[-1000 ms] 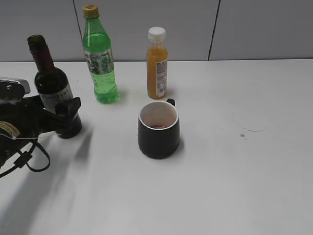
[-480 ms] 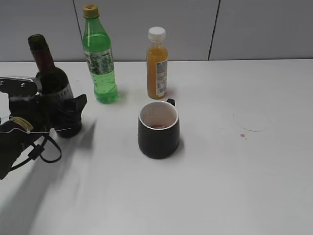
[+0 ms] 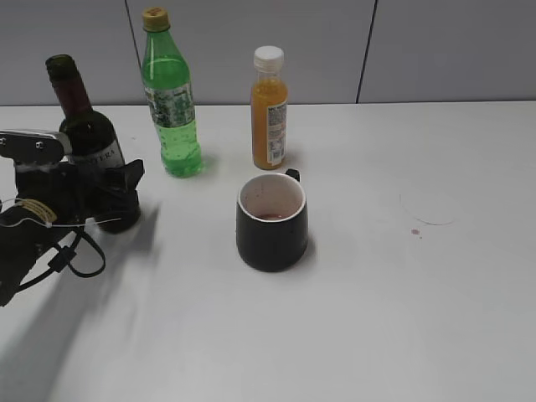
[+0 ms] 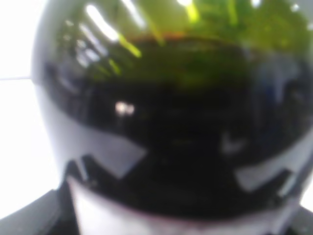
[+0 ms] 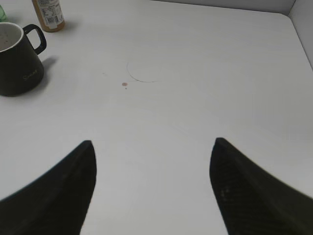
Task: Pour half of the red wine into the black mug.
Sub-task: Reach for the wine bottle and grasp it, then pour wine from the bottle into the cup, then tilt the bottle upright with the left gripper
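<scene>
The small dark-green wine bottle point(image 3: 88, 138) with maroon neck foil stands upright at the left of the table, with dark red wine inside. My left gripper point(image 3: 115, 189) is closed round its lower body, one black finger showing on the bottle's right side. The bottle point(image 4: 171, 122) fills the left wrist view, blurred. The black mug point(image 3: 270, 222) with its white, stained interior stands at the table's middle, a little red liquid at its bottom, well to the right of the bottle. It also shows in the right wrist view point(image 5: 17, 63). My right gripper point(image 5: 152, 142) is open and empty above bare table.
A bright green plastic bottle point(image 3: 172, 109) and a small orange juice bottle point(image 3: 269, 109) stand behind, between the wine bottle and the mug. A faint ring mark and red drops point(image 3: 427, 213) lie on the white table point(image 3: 377, 318) to the right.
My left gripper has shifted right and slightly up along the wine bottle's body. The bottle has stayed on the table, its neck shifting only slightly. The mug has not moved.
</scene>
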